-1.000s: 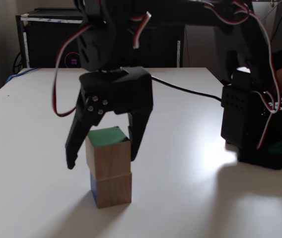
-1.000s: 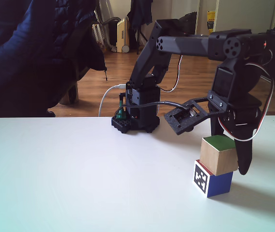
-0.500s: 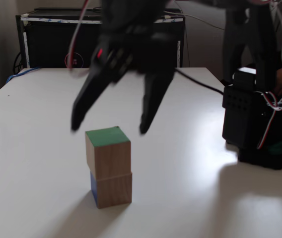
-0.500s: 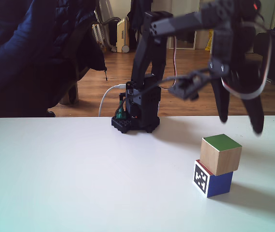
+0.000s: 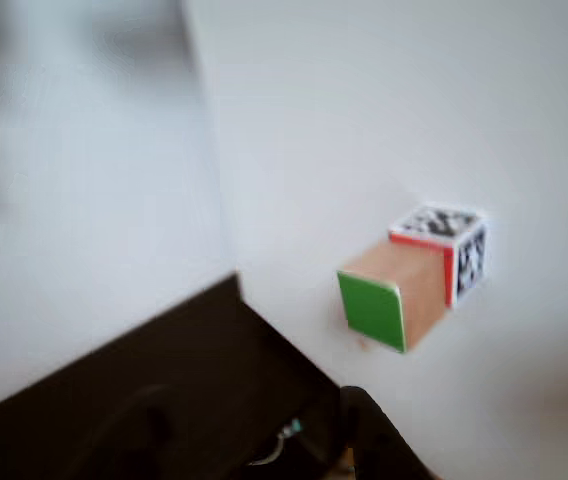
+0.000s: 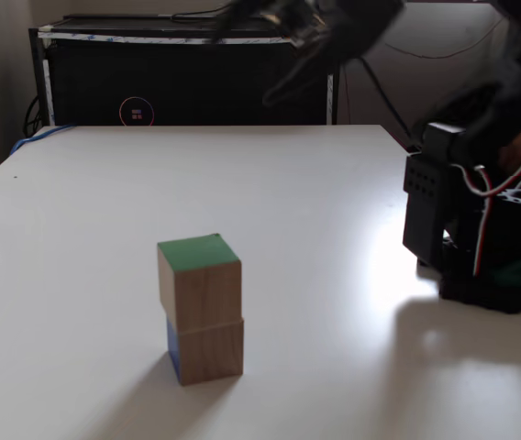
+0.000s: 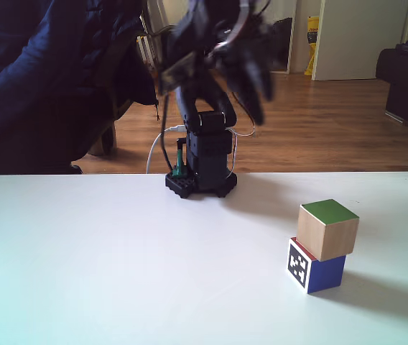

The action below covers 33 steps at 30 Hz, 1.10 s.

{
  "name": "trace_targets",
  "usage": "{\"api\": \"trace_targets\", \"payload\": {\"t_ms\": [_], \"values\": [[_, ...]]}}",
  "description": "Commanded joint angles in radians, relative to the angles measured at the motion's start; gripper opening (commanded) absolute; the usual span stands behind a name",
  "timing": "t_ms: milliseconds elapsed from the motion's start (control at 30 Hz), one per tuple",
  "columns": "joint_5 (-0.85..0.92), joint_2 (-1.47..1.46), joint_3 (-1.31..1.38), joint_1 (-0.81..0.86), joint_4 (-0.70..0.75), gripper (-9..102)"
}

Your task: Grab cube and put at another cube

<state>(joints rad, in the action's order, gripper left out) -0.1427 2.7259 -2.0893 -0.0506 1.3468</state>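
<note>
Cube (image 7: 326,228) sat stacked on another cube (image 7: 314,266), green face up, resting slightly askew. Gripper (image 7: 251,68) was blurred, high above the arm base (image 7: 202,162), well apart from the stack; fingers' spread could not be told.

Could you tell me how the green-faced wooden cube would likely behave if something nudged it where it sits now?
The cube rests on the marker cube, overhanging it slightly, so a sideways nudge could probably slide or tip it off. It looks like solid wood: stiff, likely light. Its flat faces mean it should not roll.
</note>
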Motion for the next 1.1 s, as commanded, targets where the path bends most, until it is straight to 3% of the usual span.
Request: {"api": "trace_targets", "payload": {"t_ms": [0,267,600,867,1067], "values": [[0.034,0.276,-0.221,0.023,-0.044,17],[0.058,0.551,-0.518,0.106,-0.089,12],[0.110,0.563,-0.718,0.238,-0.164,0],[0.150,0.563,-0.922,0.296,-0.268,0],[0.170,0.563,-0.917,0.299,-0.216,0]]}}
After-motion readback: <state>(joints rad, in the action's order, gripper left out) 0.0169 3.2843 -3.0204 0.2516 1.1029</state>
